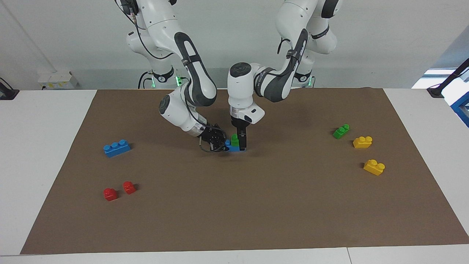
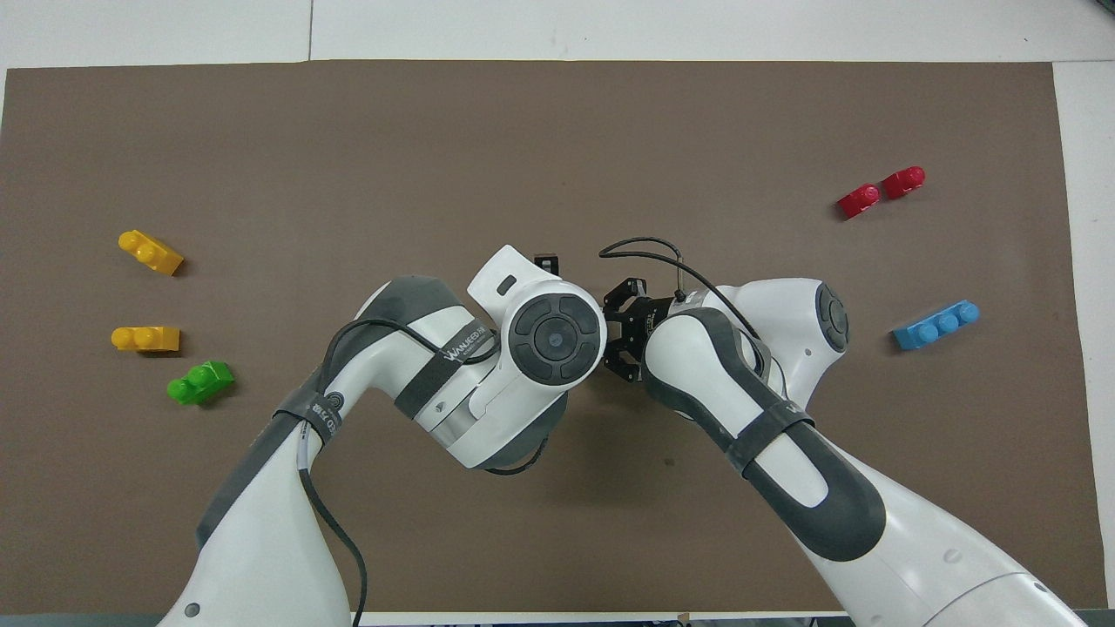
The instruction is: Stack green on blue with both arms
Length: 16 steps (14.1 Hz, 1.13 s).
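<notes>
A green brick (image 1: 235, 140) sits on a blue brick (image 1: 233, 148) at the middle of the brown mat. My left gripper (image 1: 240, 143) points straight down and is open above the green brick. My right gripper (image 1: 222, 145) comes in low from the right arm's end and is shut on the end of the blue brick. In the overhead view the stack is hidden under the left wrist; the right gripper (image 2: 620, 335) shows beside it. A second green brick (image 1: 341, 131) (image 2: 200, 383) lies toward the left arm's end. A second blue brick (image 1: 117, 148) (image 2: 936, 325) lies toward the right arm's end.
Two yellow bricks (image 1: 362, 142) (image 1: 374, 167) lie farther from the robots than the loose green brick. Two red bricks (image 1: 110, 194) (image 1: 129, 187) lie farther from the robots than the loose blue brick. The brown mat (image 1: 234, 212) covers the table.
</notes>
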### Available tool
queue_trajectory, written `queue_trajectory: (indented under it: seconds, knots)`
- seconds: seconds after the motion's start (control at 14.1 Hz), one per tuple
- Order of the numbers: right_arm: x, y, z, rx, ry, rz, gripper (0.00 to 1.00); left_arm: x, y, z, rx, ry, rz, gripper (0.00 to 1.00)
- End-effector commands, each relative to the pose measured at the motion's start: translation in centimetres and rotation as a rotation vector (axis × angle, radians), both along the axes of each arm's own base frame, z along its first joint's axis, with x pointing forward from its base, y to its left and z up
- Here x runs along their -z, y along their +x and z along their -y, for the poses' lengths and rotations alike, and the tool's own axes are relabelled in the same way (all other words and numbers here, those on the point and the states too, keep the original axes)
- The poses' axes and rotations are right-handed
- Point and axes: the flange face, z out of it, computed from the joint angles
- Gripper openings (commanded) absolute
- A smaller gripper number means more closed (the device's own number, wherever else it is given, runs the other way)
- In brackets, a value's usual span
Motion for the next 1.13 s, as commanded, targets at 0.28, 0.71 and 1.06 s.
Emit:
queue_trajectory:
  seconds: [0.28,0.71,1.06]
  knots:
    - [1.6,-0.9,-0.2,0.018,-0.039,0.006,1.0,-5.8,-0.3,-4.0,0.048,0.021,-0.066,1.0]
    - [1.4,-0.6,0.4,0.026,-0.032,0.0,1.0,-8.1,4.9,-12.5,0.219,0.05,-0.053,1.0]
    - [1.4,0.2,3.9,0.041,-0.017,-0.04,1.0,-8.5,8.9,-20.6,0.464,0.073,-0.069,1.0]
